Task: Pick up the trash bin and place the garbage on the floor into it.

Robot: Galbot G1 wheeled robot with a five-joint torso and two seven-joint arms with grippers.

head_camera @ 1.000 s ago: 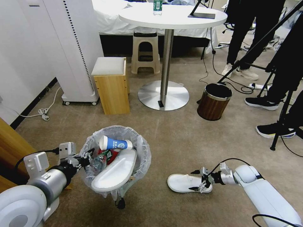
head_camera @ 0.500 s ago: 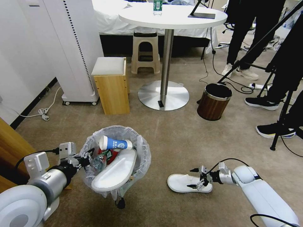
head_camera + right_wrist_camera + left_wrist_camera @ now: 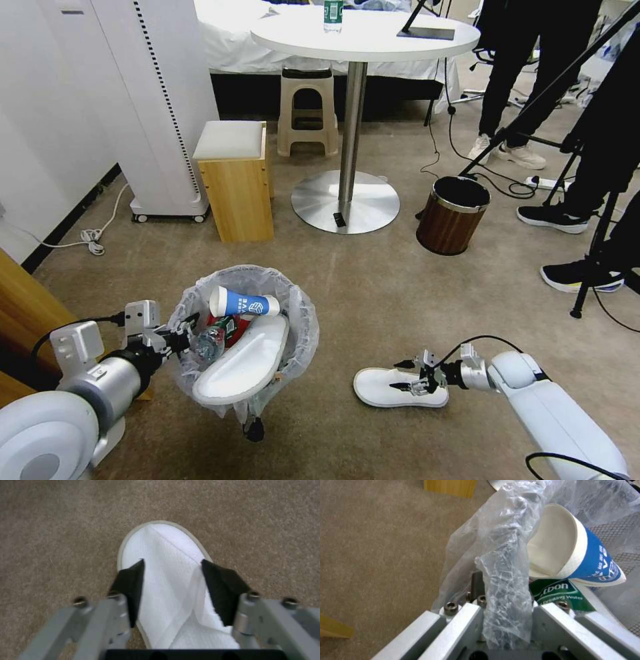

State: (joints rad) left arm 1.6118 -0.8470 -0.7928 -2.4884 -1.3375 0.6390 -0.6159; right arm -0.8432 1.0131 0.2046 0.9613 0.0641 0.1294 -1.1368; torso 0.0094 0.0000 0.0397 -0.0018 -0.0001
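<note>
Head view: the bin (image 3: 243, 333) sits at lower left of the frame, held by its bagged rim in the left gripper (image 3: 175, 339). It already holds a blue cup (image 3: 243, 305), a bottle (image 3: 208, 343), something red and one slipper propped on the rim (image 3: 243, 363). At lower right of centre a second slipper (image 3: 390, 389) lies flat on the floor (image 3: 373, 293), with the right gripper (image 3: 408, 377) low over its middle, jaws apart. A wood-grain bin (image 3: 452, 215) stands well apart at centre right, untouched.

Left wrist view: the gripper (image 3: 506, 620) is clamped on a twisted fold of the bag (image 3: 506, 562) at centre frame; the cup (image 3: 576, 552) lies at right above a green bottle label (image 3: 560, 593).

Right wrist view: the black fingers (image 3: 131, 582) are half closed, one to each side of the slipper's strap (image 3: 173, 580) at centre frame, not visibly pressing it. The toe points to the top of the frame.

The step in hand looks like picking up the last slipper. The next move seems to call for closing on the strap or sole, with the soft fabric gathered firmly enough that it does not slip free.
</note>
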